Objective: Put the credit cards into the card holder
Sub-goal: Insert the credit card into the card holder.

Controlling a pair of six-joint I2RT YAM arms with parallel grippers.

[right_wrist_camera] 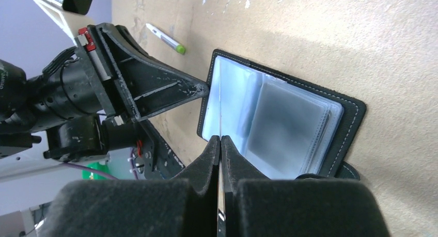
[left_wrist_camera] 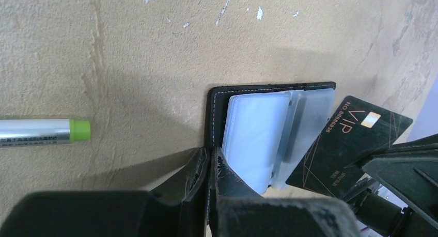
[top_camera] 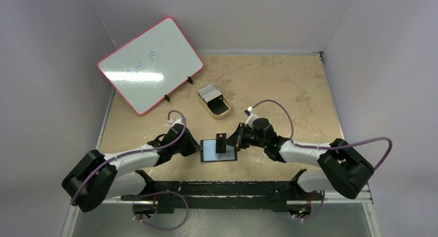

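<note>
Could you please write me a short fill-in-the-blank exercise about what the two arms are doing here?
1. The left fingers pinch the edge of the open ____.
2. The black card in the right fingers reads ____.
3. The pen has a ____ tip.
4. The tin of spare cards stands near the ____.
Missing: wallet; VIP; green; whiteboard.

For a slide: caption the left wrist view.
Left gripper clamps open card holder; right gripper presents black VIP card.
</note>
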